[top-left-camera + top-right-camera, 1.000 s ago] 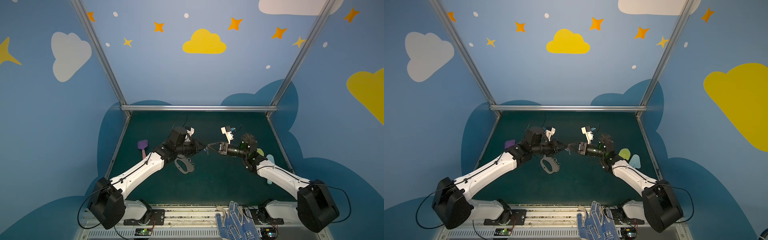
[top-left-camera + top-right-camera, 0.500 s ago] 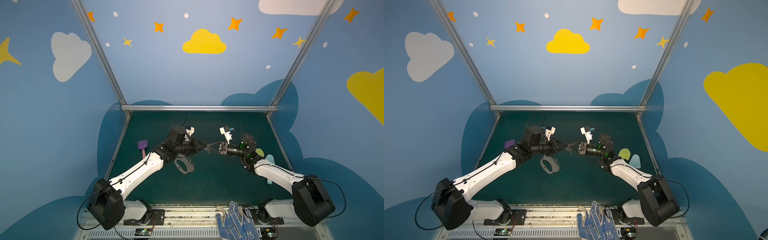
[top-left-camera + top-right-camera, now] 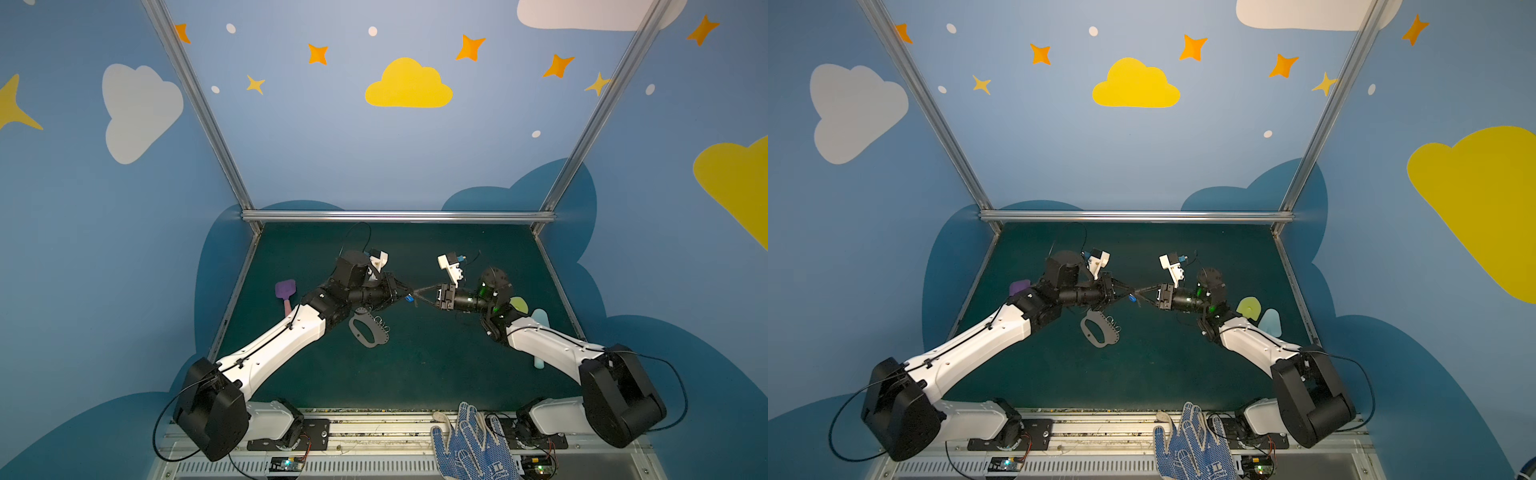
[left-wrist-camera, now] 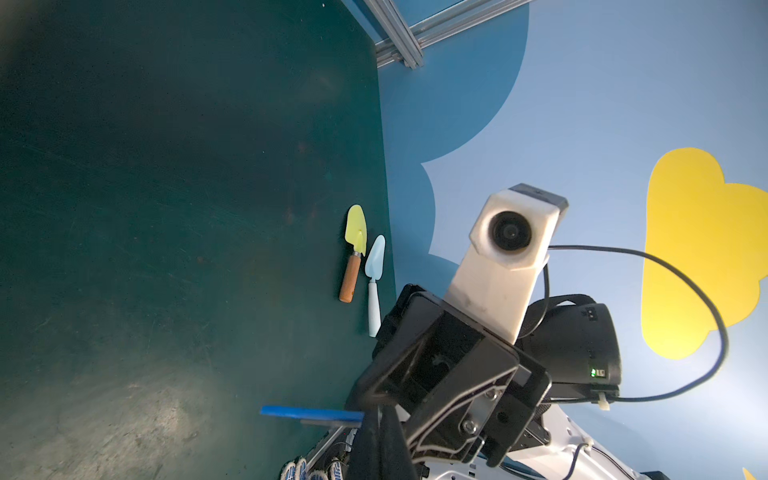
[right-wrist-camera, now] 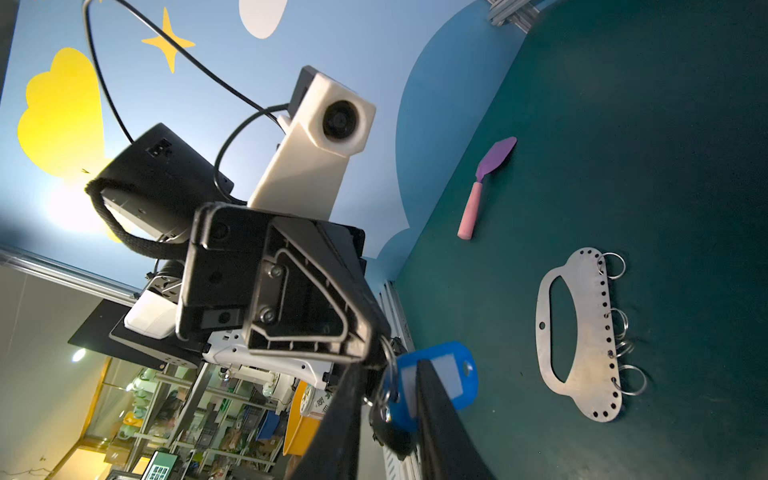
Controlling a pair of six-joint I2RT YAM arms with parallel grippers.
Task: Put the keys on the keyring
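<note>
The keys, a blue plastic tag with white label, metal ring and small key, hang above the green mat between both arms, as one second ago. The left gripper stays pressed together on their ring. The right gripper has edged closer; its fingers straddle the tag, but whether they pinch it cannot be told. The keyring, a flat grey D-shaped plate, lies unmoved on the mat.
</note>
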